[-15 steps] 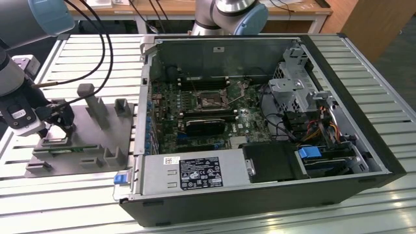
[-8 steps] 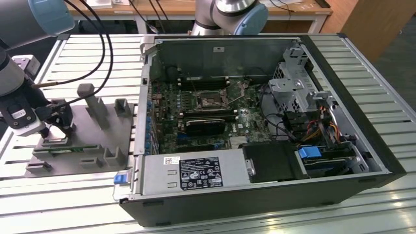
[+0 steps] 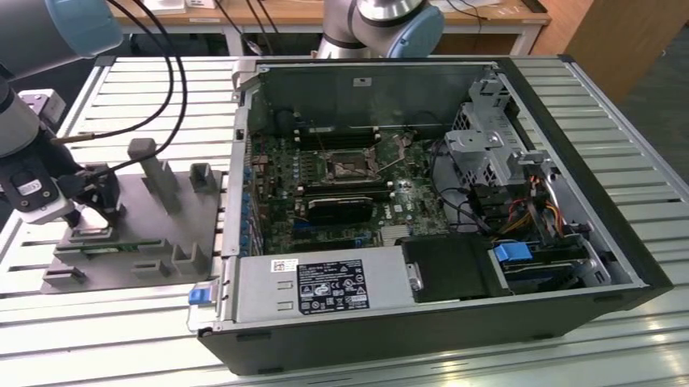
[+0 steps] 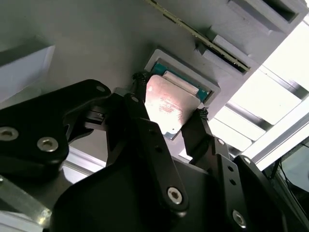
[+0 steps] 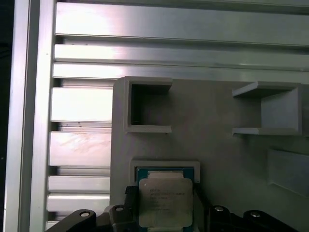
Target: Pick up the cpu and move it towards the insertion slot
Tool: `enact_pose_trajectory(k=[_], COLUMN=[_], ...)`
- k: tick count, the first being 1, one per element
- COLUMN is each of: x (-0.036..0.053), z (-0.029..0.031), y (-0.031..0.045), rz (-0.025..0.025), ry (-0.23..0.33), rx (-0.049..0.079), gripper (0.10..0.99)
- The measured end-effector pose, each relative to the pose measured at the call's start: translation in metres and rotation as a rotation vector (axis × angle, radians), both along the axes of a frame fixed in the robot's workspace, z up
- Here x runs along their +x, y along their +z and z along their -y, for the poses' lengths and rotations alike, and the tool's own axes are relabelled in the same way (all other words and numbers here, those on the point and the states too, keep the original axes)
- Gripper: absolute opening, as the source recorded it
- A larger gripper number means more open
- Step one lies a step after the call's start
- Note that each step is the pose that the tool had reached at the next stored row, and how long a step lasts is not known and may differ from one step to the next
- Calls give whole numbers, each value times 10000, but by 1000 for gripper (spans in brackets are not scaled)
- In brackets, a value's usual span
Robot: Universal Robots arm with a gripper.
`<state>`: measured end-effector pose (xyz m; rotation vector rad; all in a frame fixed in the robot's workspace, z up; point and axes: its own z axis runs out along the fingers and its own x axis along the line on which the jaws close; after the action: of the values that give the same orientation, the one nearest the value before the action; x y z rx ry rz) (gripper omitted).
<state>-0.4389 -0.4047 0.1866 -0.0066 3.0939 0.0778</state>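
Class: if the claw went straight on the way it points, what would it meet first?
Probably the grey fixture pocket just beyond the cpu gripped in the claw; the gap is unclear.

Second wrist view: the gripper (image 4: 170, 95) fingers (image 4: 145, 128) cover the cpu's (image 4: 169, 104) near edge, so we lose its lower corners. First wrist view: the gripper body is cut off by the bottom edge. Exterior view: the gripper masks the fixture plate's (image 3: 145, 218) left-edge pocket, the arm (image 3: 16, 129) is cut off at the left, and the insertion slot (image 3: 350, 165) centre is too small for us to resolve.
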Motion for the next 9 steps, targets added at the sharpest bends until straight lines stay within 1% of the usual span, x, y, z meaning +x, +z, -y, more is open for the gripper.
enact_pose_trajectory(k=[9], x=[0], z=[0], y=[180], rz=[0], ry=[0], rx=[0], gripper=[541])
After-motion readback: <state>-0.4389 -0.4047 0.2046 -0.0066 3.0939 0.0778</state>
